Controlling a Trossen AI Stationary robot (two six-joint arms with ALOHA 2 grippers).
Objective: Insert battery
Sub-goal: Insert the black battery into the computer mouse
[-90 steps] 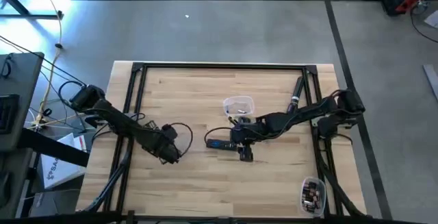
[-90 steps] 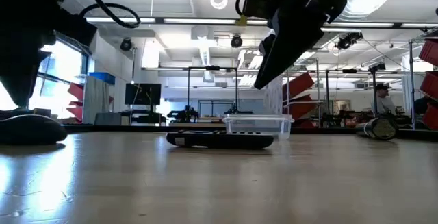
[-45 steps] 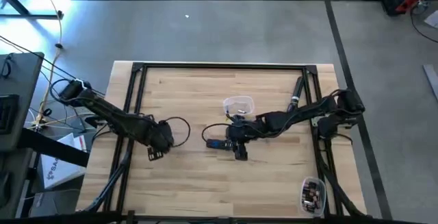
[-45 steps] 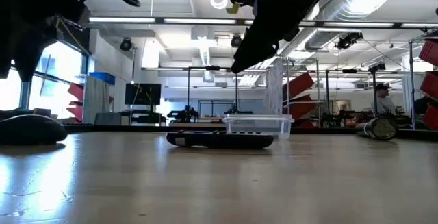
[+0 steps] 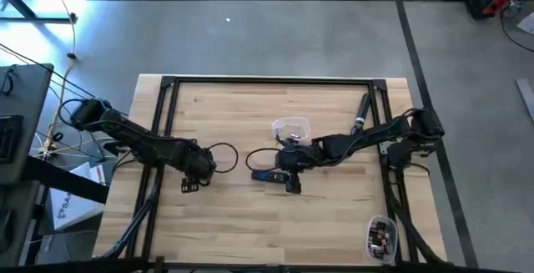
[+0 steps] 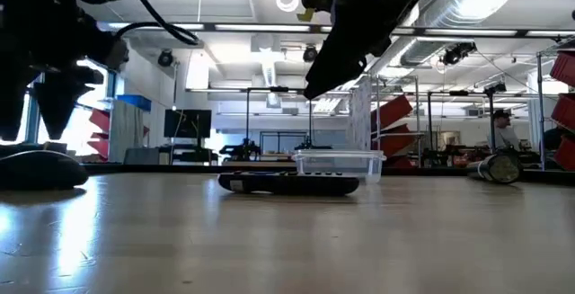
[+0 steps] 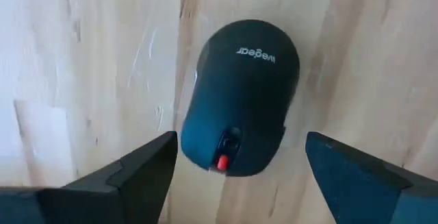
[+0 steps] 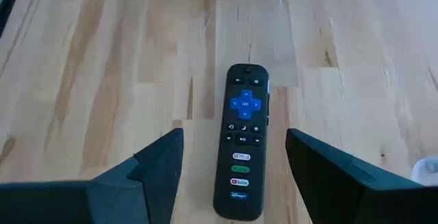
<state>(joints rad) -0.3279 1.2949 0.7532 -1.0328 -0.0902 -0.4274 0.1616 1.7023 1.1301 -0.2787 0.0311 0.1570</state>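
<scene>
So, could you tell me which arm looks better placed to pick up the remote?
The right: its open pincer hangs directly over the remote, fingers either side. The left pincer hovers over the mouse.

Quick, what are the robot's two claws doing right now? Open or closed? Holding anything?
Left gripper: open, holding nothing, above the computer mouse.
Right gripper: open, holding nothing, above the remote.

- Light wooden butcher-block table [image 5: 250, 219], framed by black metal rails.
- Black remote control with blue directional pad [image 8: 242, 142] lies flat near the table's middle, buttons facing up.
- Clear plastic container [image 5: 291, 128] stands just beyond the remote.
- Dark rounded computer mouse [image 7: 241, 96] rests on the left half.
- Black cylindrical marker-like object [image 5: 361, 113] lies near the right rail; exact type unclear.
</scene>
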